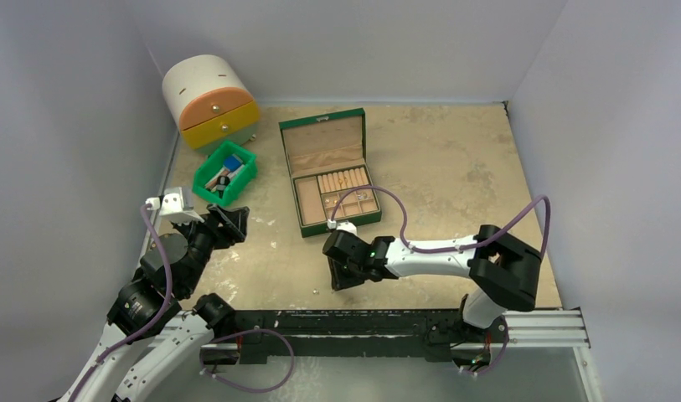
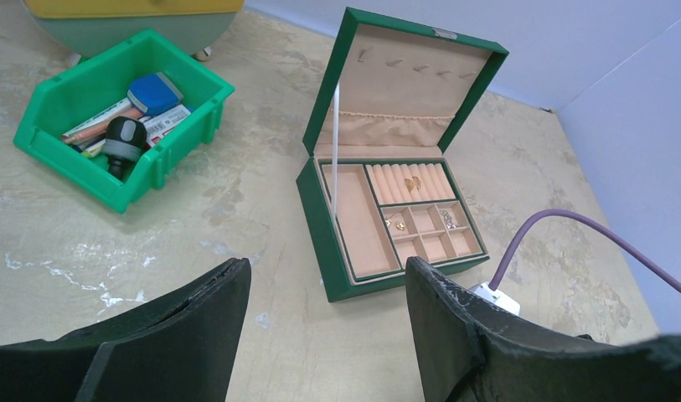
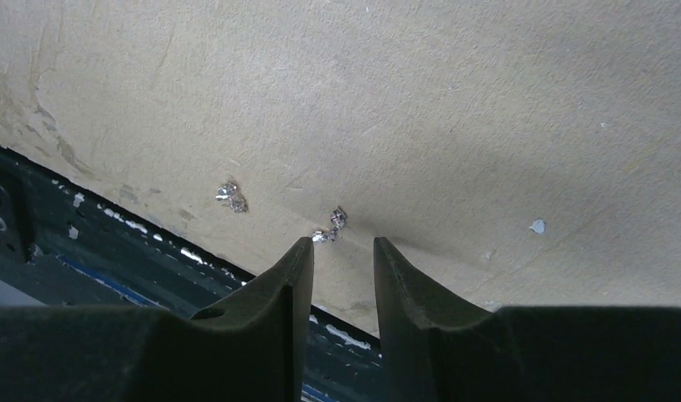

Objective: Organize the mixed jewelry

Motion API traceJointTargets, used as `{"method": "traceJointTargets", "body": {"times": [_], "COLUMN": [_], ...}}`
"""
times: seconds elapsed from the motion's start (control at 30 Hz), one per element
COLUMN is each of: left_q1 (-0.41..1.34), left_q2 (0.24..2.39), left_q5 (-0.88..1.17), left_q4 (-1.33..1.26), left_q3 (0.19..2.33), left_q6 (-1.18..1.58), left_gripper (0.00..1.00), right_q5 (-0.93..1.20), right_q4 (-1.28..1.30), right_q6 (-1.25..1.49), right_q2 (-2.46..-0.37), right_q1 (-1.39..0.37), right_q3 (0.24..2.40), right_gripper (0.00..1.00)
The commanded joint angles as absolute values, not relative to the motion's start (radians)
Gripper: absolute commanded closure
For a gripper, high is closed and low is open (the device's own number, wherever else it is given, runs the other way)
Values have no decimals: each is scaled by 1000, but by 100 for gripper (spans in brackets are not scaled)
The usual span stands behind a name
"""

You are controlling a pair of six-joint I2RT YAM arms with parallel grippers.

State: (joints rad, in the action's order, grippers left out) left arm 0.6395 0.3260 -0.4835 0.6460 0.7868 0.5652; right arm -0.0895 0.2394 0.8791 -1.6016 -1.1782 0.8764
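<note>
Matt, mottled table (image 3: pixel 454 109); shiny metal jewelry pieces (image 3: pixel 338 218); glossy plastic bin (image 2: pixel 186 134).

**Reaching on both sides, gripping nothing**

Folds the left arm (image 1: pixel 165 268) up at the left side, with the left gripper (image 2: pixel 328 276) aimed forward, jaws wide apart and empty. Stretches the right arm (image 1: pixel 437 251) leftward, elbow bent, with the right gripper (image 3: pixel 343 244) tipped low, jaws only narrowly apart, clasping nothing.

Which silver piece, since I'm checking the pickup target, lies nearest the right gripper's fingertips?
The central silver piece, just ahead of the gap in the right gripper. The left silver piece lies farther off, leftward in the wrist view.
</note>
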Motion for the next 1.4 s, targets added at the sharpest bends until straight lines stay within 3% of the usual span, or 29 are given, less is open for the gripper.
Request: {"method": "traceJointTargets", "body": {"times": [0.0, 0.8, 1.03, 1.17, 1.37], "left_q1": [634, 634, 633, 632, 632], "left_q2": [317, 313, 317, 322, 325], "left_q5": [-483, -489, -489, -487, -489], "left_q4": [604, 606, 606, 606, 608], "left_q3": [781, 782, 781, 783, 783], "left_q6": [572, 573, 574, 573, 575], "left_gripper": [33, 33, 33, 33, 33], "right_q5": [-92, -104, -96, -104, -129], "right_q4": [215, 196, 197, 194, 195], "right_q6": [897, 911, 906, 907, 912], "right_q2": [-1607, -1650, -1657, -1650, -1608], "right_q1": [-1182, -1183, -1183, -1183, -1183], "right_q3": [889, 913, 921, 914, 901], "right_gripper": [65, 81, 88, 100, 100]}}
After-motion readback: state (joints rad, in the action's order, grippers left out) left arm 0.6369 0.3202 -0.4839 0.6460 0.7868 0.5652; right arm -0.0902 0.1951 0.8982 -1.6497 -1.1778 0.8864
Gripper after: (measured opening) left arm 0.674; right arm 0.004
